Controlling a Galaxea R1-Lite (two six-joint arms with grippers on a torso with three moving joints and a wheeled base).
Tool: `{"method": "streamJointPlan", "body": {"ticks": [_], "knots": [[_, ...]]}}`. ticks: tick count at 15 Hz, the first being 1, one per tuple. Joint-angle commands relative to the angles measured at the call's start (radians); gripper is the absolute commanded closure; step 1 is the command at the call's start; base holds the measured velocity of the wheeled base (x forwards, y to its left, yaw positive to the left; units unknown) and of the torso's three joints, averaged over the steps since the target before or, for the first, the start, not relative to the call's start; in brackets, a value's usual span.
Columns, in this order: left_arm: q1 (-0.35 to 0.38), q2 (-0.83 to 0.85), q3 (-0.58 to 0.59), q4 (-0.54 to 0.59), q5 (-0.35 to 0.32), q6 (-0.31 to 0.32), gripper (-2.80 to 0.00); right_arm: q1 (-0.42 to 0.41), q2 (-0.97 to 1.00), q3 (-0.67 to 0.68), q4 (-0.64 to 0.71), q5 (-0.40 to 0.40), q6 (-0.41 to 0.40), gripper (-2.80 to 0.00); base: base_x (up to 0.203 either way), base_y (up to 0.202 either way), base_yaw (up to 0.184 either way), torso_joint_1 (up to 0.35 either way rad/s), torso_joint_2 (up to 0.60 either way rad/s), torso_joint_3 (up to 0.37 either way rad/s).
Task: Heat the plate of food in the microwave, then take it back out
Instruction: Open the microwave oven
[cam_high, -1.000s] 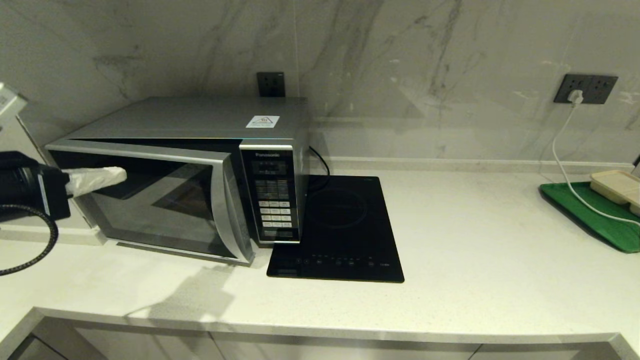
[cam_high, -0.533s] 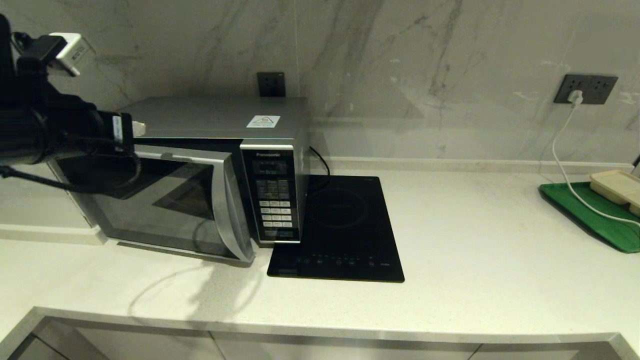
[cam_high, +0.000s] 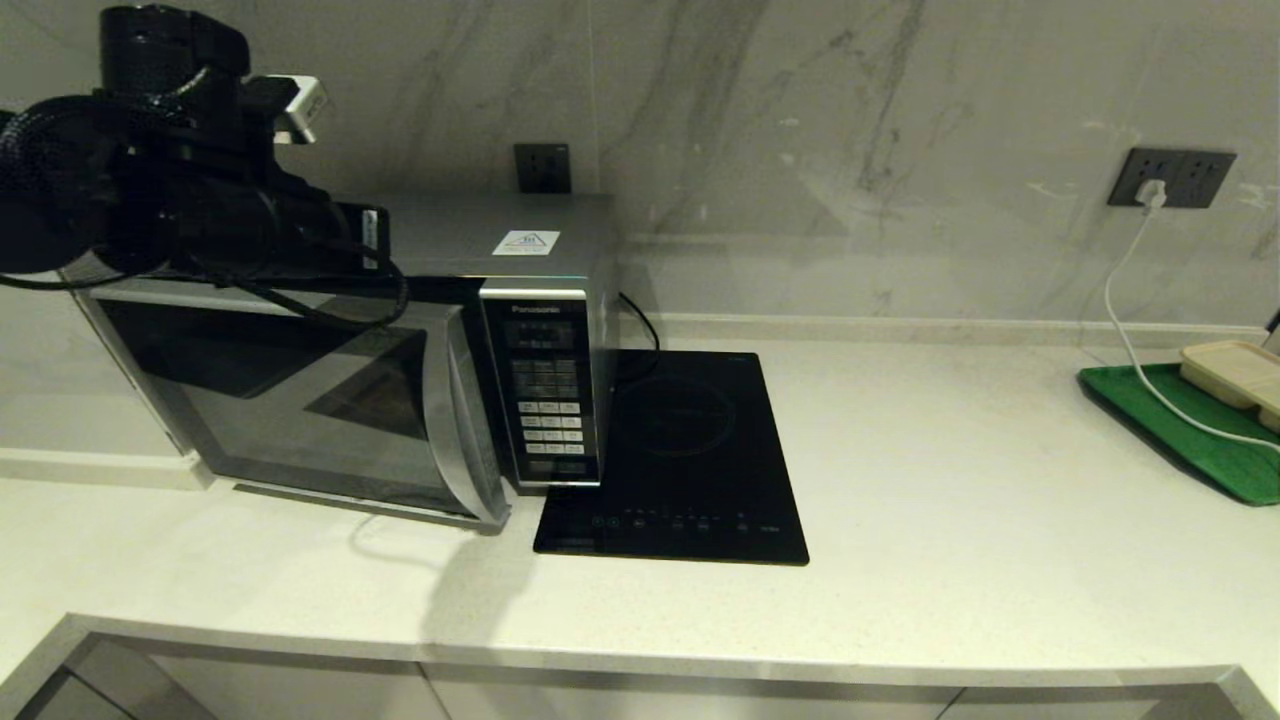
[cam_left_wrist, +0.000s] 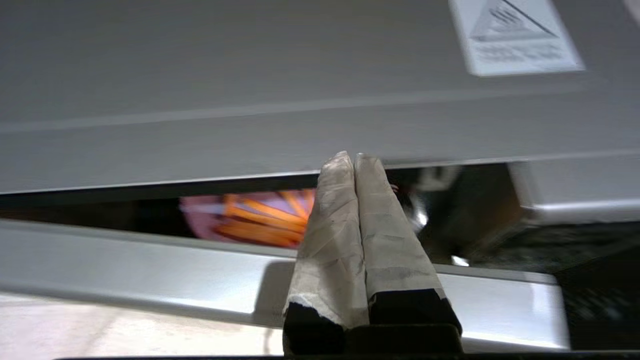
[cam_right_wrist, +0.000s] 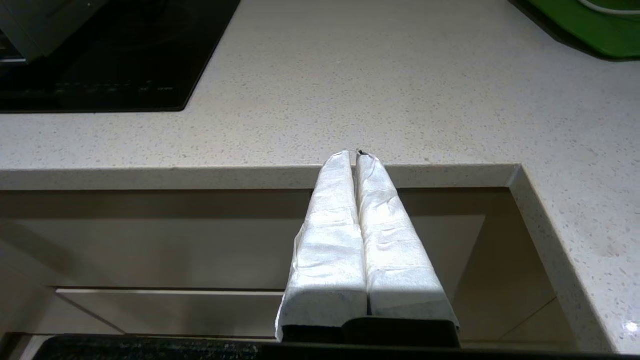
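Observation:
The silver microwave (cam_high: 430, 240) stands at the counter's back left, its dark glass door (cam_high: 300, 400) ajar at the handle side. My left arm (cam_high: 200, 200) reaches over the microwave's top left. The left gripper (cam_left_wrist: 354, 157) is shut and empty, with its tips over the narrow gap between door and body. Through that gap the left wrist view shows part of the lilac plate of food (cam_left_wrist: 250, 215) with orange fries, inside the microwave. The right gripper (cam_right_wrist: 356, 155) is shut and empty, just out past the counter's front edge, out of the head view.
A black induction cooktop (cam_high: 680, 460) lies right beside the microwave. At the far right a green tray (cam_high: 1180, 430) carries a beige tray (cam_high: 1235, 370), and a white cable (cam_high: 1130, 330) runs from the wall socket (cam_high: 1170, 178) onto it.
My left arm has risen from in front of the door's left end and swung right, over the microwave's top. The door stays ajar.

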Motion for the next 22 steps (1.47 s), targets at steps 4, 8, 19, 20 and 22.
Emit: {"method": "streamJointPlan", "body": {"ticks": [4,8,19,20,22], "knots": [[-0.03,0.087,-0.251,0.297,0.008,-0.095,0.0,0.0,0.0,0.0,0.001,-0.001,0.001,0.0,0.0,0.0,0.0,0.0,0.0,0.0],[-0.03,0.137,-0.296,0.392,0.048,-0.125,0.0,0.0,0.0,0.0,0.001,-0.001,0.001,0.0,0.0,0.0,0.0,0.0,0.0,0.0],[-0.029,0.073,-0.287,0.506,0.055,-0.157,0.0,0.0,0.0,0.0,0.001,-0.001,0.001,0.0,0.0,0.0,0.0,0.0,0.0,0.0],[-0.025,0.055,-0.278,0.529,0.075,-0.162,0.0,0.0,0.0,0.0,0.001,-0.001,0.001,0.0,0.0,0.0,0.0,0.0,0.0,0.0],[-0.008,0.013,-0.218,0.555,0.112,-0.166,0.0,0.0,0.0,0.0,0.001,-0.001,0.001,0.0,0.0,0.0,0.0,0.0,0.0,0.0]]}}
